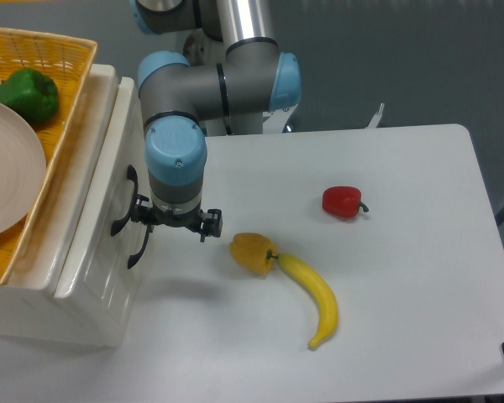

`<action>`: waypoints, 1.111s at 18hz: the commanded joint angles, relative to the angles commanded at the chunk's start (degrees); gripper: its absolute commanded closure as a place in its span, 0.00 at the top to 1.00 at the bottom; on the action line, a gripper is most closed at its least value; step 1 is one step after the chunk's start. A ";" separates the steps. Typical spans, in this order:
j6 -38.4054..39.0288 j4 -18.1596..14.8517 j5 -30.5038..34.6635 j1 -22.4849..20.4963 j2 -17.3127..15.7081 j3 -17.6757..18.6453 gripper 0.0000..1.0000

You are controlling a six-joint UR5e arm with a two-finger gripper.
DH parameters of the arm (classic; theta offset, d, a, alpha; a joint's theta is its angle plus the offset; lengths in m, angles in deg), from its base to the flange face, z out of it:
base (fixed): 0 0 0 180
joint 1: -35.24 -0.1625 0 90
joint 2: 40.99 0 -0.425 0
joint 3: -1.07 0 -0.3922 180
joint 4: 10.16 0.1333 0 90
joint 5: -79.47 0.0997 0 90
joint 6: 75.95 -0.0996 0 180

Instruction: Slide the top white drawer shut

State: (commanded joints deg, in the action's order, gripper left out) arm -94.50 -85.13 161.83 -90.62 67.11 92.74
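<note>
The gripper (173,223) presses against the top white drawer (101,197) of a cabinet (76,311) at the table's (403,294) left edge; its fingers are parted. The drawer sticks out slightly.

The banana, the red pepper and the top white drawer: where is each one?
banana (317,295), fixed camera, mid-curve of its body
red pepper (341,201), fixed camera, middle of its skin
top white drawer (101,214), fixed camera, its white front panel
</note>
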 joint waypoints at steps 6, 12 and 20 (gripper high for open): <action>0.00 -0.18 0.00 0.79 -0.35 0.00 1.00; 0.00 -0.09 0.09 0.79 -0.35 -0.09 1.00; -3.59 0.44 5.87 -5.35 0.79 -4.57 1.00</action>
State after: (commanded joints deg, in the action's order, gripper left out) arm -98.09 -84.69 167.70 -95.98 67.90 88.17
